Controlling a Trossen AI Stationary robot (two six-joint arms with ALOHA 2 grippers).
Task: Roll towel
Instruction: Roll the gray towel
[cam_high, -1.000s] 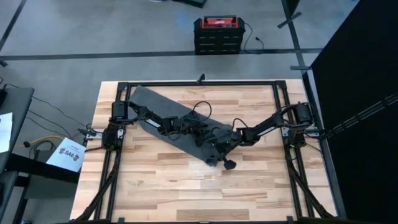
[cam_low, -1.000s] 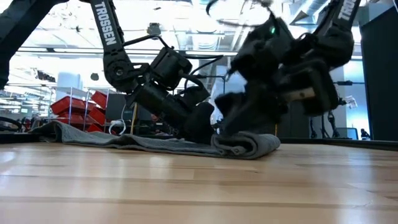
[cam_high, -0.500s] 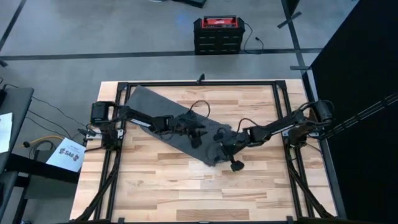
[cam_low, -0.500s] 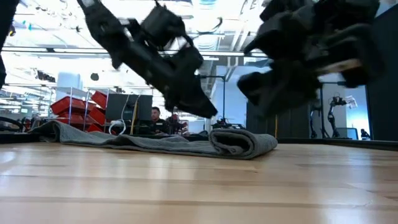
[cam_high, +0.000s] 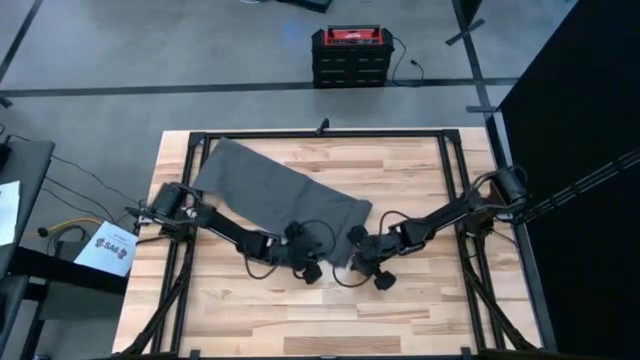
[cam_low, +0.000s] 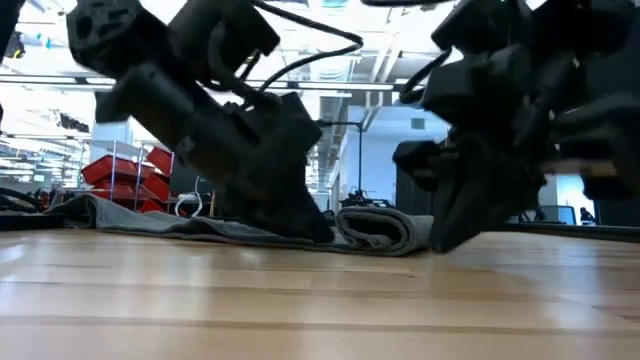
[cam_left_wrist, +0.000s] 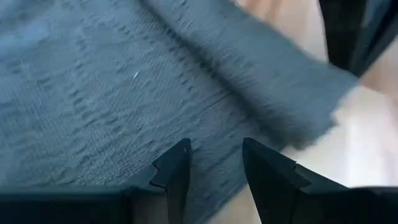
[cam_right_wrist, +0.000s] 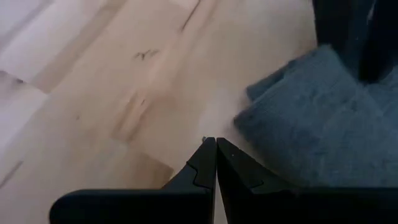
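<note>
Dropped to the towel's (cam_high: 285, 195) rolled end — left gripper (cam_left_wrist: 214, 165) apart above cloth, right gripper (cam_right_wrist: 216, 163) together beside it.

Floor (cam_high: 150, 60): grey, smooth, crossed by dark lines; a red and black box (cam_high: 351, 55) stands on it beyond the table's far edge, a cable trailing to its right; table (cam_high: 400, 310): pale wooden planks, bounded by a black metal frame (cam_high: 320, 133); a black panel (cam_high: 580, 120) fills the right side; a white paper (cam_high: 111, 246) lies off the left edge; beyond the table, red bins (cam_low: 120, 170) on shelving and bright ceiling lights (cam_low: 330, 40).
</note>
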